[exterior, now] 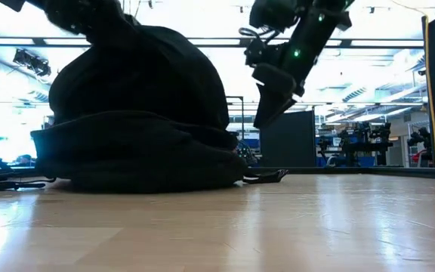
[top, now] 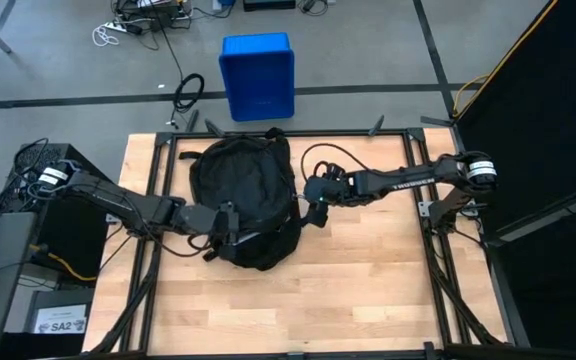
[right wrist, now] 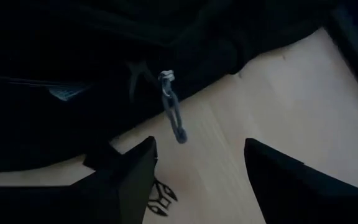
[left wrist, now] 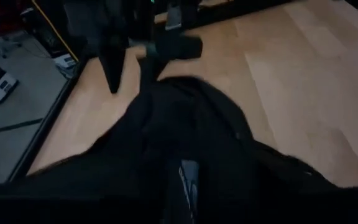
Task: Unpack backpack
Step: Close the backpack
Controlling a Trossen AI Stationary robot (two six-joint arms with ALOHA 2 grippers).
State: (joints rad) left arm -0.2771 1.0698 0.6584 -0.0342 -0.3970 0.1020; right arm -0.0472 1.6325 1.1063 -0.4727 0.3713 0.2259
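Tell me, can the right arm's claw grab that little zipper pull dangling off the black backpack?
Probably yes. The right gripper is open, and the zipper pull hangs free at the backpack's edge just ahead of its fingers, above bare table. Nothing sits between them.

Beneath your right gripper (right wrist: 197,177) the bare table (right wrist: 241,118) lies open between its spread fingers, while the backpack (right wrist: 73,56) and its dangling zipper pull (right wrist: 173,115) are just ahead.
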